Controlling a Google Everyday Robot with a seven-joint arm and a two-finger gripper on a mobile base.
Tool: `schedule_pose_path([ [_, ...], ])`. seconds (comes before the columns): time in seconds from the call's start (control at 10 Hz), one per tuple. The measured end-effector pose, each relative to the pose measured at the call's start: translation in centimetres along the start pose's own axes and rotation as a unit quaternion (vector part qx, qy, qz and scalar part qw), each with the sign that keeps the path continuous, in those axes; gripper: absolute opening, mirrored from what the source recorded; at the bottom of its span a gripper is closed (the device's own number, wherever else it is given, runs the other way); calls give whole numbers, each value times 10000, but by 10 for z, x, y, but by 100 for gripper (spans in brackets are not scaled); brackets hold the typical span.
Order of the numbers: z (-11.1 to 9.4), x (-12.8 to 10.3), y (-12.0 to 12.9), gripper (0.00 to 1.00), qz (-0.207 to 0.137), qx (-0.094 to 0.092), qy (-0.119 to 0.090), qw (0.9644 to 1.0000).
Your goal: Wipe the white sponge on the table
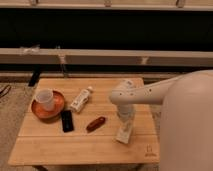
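white sponge [123, 135] sits on the table [55, 147], front-right part of the slatted top. gripper [124, 127] points straight down onto it, fingers pressed together, apparently pinching the sponge's top edge; the contact is hard to make out. Leftward: red-brown oblong item [96, 123], black phone [66, 120], white bottle [81, 99], orange bowl [37, 112] holding a white cup [45, 99].

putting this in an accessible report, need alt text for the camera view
A white robot arm reaches down over a low wooden table, its tool shut on the white sponge against the tabletop near the front right. To the left lie a reddish-brown object, a black phone, a white bottle and an orange bowl holding a white cup.
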Motion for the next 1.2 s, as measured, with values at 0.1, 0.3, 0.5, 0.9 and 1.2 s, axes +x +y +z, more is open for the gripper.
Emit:
schedule_pose_path([
  [0.1,0,-15,-6,0,-7,81,-68,9999],
  [0.3,3,-40,-1,0,-50,141,-164,9998],
  [0.5,5,-68,11,0,-136,151,-345,9992],
  [0.9,4,-67,11,0,-141,145,-345,9992],
  [1.2,-5,-84,34,0,-405,-83,-664,9969],
])
